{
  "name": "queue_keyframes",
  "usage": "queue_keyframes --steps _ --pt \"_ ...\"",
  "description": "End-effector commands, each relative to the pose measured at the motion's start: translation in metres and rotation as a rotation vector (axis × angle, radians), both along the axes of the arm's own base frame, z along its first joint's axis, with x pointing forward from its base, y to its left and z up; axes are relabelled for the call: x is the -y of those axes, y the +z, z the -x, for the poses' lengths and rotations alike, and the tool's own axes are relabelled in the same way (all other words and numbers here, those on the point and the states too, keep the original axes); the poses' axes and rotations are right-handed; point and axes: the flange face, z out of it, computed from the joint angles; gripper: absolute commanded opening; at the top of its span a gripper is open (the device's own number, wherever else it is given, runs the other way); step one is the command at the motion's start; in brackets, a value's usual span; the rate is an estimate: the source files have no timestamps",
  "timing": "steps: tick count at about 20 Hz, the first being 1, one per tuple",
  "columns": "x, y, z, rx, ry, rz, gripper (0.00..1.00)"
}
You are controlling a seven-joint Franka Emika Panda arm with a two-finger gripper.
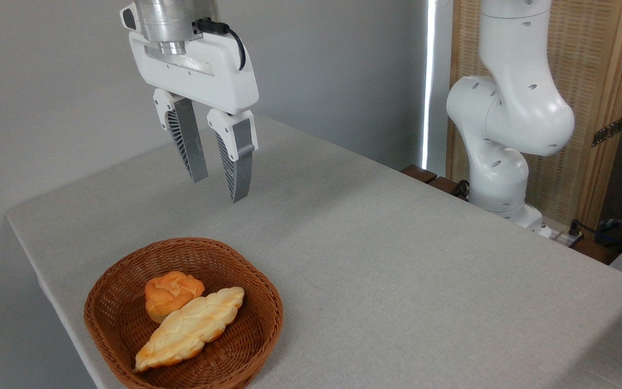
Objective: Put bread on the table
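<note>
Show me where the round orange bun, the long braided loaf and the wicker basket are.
bun (169,292): fixed camera, its swirled top.
braided loaf (192,327): fixed camera, middle of its crust.
wicker basket (251,346): fixed camera, its right inner wall.

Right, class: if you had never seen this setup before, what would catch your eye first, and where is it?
First, the brown wicker basket at the near left corner of the grey table, holding the small orange bread and, touching it in front, a longer pale braided loaf. Next, the white tool hanging high above the basket, its grey fingers parted and empty. The robot's white base stands at the right, beyond the table.
</note>
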Motion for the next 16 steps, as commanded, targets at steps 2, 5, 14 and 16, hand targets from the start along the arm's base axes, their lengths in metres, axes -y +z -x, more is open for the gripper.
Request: queue_keyframes --steps 2,5,14,16 --pt "-0.001 -0.003 0.000 0.007 0.006 0.006 1.00" --pt "0.007 -0.017 -0.007 0.084 -0.003 0.016 1.00" --pt "0.054 -0.082 -0.019 0.264 -0.088 0.031 1.00" --pt "0.058 -0.089 -0.020 0.273 -0.109 0.032 1.00"
